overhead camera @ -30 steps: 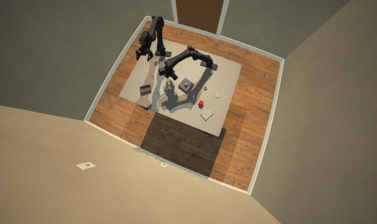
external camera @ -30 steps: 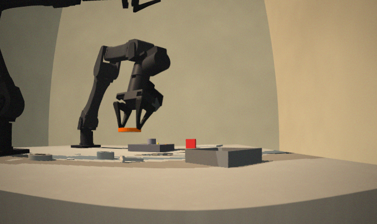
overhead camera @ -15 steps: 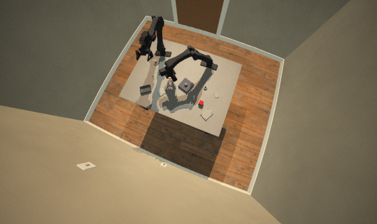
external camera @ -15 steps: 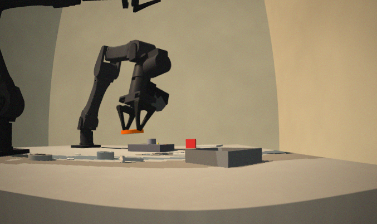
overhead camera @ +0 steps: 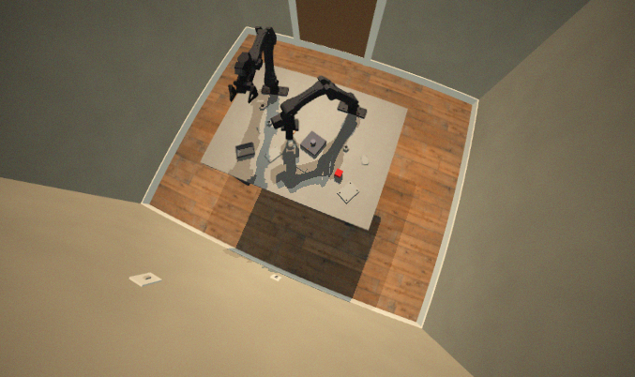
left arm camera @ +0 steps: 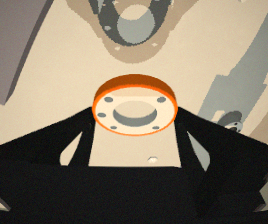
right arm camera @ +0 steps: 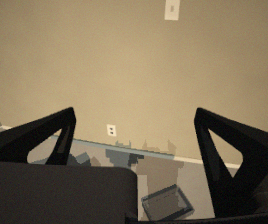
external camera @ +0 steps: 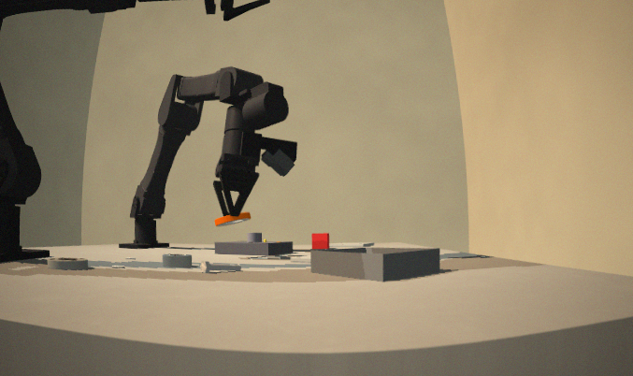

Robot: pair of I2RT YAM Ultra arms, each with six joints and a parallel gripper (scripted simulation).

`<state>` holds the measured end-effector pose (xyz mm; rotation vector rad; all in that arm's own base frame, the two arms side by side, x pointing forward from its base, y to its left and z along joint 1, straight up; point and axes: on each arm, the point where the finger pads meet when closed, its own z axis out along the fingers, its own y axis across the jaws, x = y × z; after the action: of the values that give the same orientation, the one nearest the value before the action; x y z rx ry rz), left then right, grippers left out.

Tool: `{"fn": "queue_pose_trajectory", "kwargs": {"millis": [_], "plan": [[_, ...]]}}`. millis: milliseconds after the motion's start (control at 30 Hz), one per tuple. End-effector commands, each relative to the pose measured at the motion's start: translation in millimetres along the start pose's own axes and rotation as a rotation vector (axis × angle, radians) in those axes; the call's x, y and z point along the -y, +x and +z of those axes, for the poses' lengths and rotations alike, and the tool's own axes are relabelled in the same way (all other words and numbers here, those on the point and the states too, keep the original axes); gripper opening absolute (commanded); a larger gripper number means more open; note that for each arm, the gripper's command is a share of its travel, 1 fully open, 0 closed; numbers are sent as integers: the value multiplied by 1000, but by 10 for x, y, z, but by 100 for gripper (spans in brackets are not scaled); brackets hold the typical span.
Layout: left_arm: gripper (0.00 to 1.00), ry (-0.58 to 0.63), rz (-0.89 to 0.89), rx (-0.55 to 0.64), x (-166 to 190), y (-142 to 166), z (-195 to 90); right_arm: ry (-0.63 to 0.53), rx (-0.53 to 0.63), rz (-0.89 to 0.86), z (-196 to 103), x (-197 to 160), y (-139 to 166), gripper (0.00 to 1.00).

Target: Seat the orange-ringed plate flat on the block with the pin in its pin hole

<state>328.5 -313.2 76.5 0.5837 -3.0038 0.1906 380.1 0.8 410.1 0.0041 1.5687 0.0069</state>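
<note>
My left gripper (external camera: 233, 211) is shut on the orange-ringed plate (external camera: 233, 219) and holds it slightly tilted in the air, a little above the block's near-left edge. In the left wrist view the plate (left arm camera: 134, 106) shows its white face, large middle hole and small holes between the fingers. The dark grey block (external camera: 253, 248) lies on the table with its round post (external camera: 254, 237) and a small yellow pin (external camera: 265, 240) beside it. From above, the block (overhead camera: 312, 143) sits just right of the left gripper (overhead camera: 289, 135). My right gripper (overhead camera: 243, 91) is open, empty and raised high at the table's far corner.
A red cube (overhead camera: 339, 173) and a white square plate (overhead camera: 348, 192) lie towards the table's front right. A grey tray (overhead camera: 245, 150) lies left of the block. Small rings (external camera: 177, 260) and a flat ring (external camera: 67, 263) lie on the table near the arms' bases.
</note>
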Motion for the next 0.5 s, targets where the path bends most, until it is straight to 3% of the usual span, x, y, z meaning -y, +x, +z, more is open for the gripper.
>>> {"fn": "queue_pose_trajectory", "kwargs": {"millis": [0,133,467], "plan": [[0,-12,238,52,-142,-104,-137,-15,82,-9,-69,-44,-344,100],[0,-37,320,55,-219,-117,-150,-15,82,-9,-69,-44,-344,100],[0,-128,734,78,-465,-242,-215,-15,82,-9,-69,-44,-344,100]]}}
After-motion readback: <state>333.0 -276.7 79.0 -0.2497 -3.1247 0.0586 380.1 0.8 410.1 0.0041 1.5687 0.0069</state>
